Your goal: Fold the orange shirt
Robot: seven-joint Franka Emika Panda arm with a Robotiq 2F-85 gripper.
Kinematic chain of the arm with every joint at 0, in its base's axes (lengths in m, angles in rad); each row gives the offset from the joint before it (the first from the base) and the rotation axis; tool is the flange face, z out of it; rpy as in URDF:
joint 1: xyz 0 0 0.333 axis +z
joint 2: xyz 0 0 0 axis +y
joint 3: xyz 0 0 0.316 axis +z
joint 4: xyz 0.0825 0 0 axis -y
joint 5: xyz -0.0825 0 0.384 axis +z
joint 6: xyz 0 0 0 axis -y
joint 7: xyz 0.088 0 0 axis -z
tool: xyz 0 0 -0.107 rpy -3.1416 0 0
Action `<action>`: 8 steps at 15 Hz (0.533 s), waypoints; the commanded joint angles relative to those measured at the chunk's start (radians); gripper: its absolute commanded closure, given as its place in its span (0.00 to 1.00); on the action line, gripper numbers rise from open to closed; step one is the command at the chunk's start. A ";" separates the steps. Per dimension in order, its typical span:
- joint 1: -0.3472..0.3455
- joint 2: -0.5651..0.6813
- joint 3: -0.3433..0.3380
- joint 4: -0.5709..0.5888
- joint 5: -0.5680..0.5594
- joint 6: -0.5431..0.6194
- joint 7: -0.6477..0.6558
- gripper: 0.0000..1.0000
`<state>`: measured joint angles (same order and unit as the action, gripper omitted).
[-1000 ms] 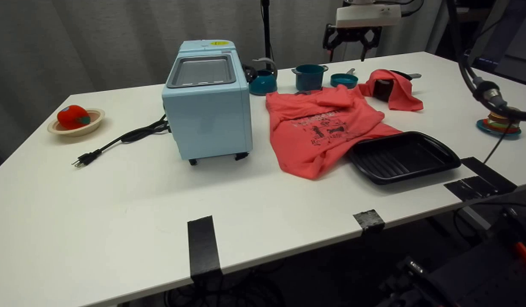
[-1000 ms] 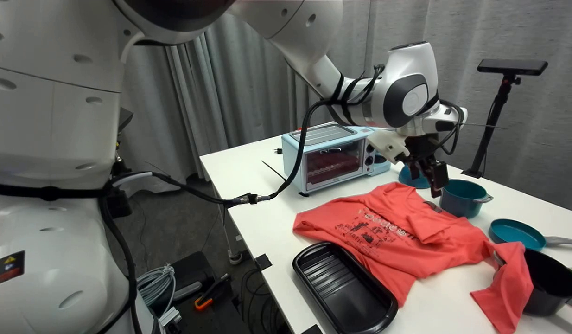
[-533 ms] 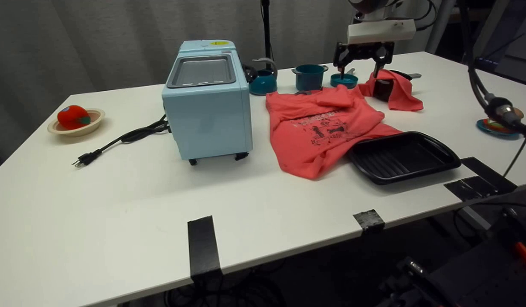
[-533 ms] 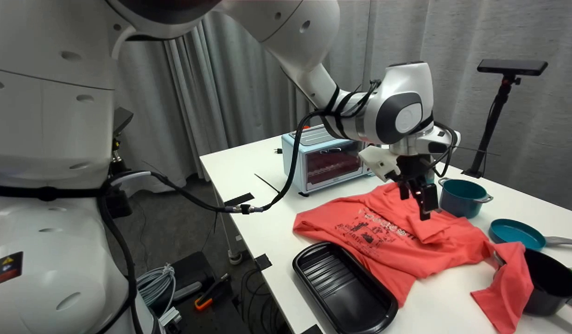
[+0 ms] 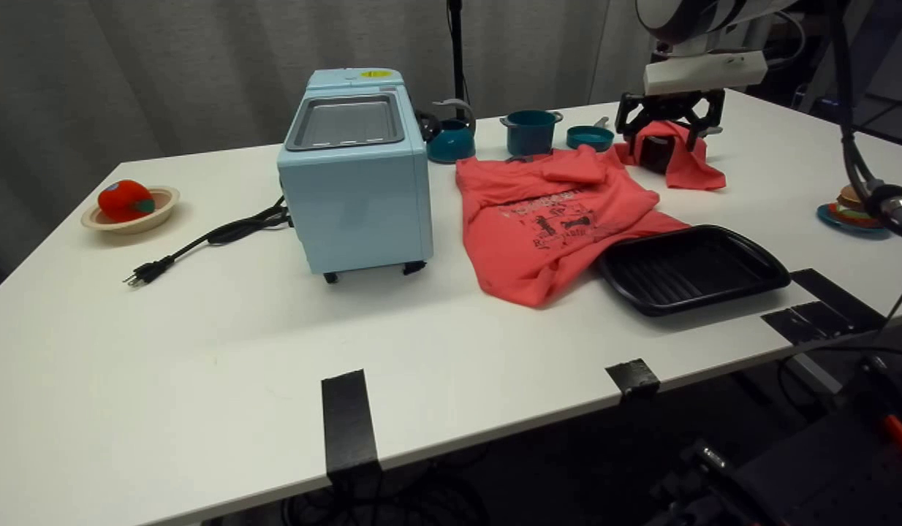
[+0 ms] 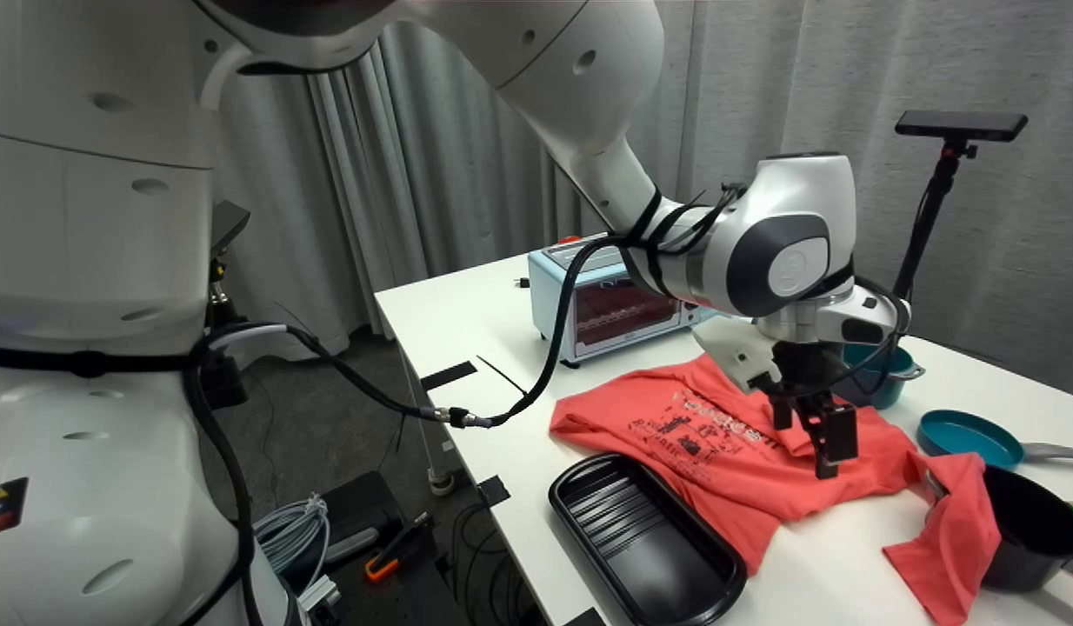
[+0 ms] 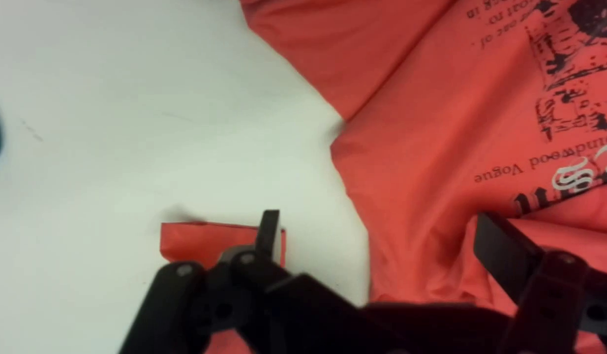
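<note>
The orange shirt, coral red in colour, lies rumpled on the table in both exterior views [image 5: 561, 234] [image 6: 693, 435], with dark and white print. One sleeve is folded onto its body; the far sleeve [image 6: 945, 539] drapes over a black pot [image 6: 1028, 530]. In the wrist view the shirt [image 7: 407, 147] fills the right side, with a red piece of cloth at the lower left. My gripper [image 6: 804, 448] is open and empty above the shirt's sleeve side. Its spread fingers also show in the wrist view [image 7: 377, 221], with shirt and table between them.
A black tray [image 6: 649, 539] touches the shirt's near edge. A teal pot [image 5: 531, 133], a teal pan [image 6: 971, 437] and a kettle [image 5: 452, 140] stand behind. A light blue toaster oven [image 5: 356, 204] is beside the shirt. A toy burger [image 5: 853, 210] sits on a plate.
My gripper has come down and moved from near the teal pot toward the black pot and draped sleeve. It stays open. The shirt has not moved.
</note>
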<state>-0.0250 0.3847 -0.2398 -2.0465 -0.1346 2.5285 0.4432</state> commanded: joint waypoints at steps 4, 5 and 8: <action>-0.018 0.040 -0.064 0.048 -0.055 0.010 0.007 0.00; -0.017 0.054 -0.073 0.064 -0.063 0.010 0.015 0.00; -0.006 0.096 -0.106 0.110 -0.088 0.013 0.052 0.00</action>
<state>-0.0359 0.4280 -0.3186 -1.9985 -0.1786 2.5315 0.4482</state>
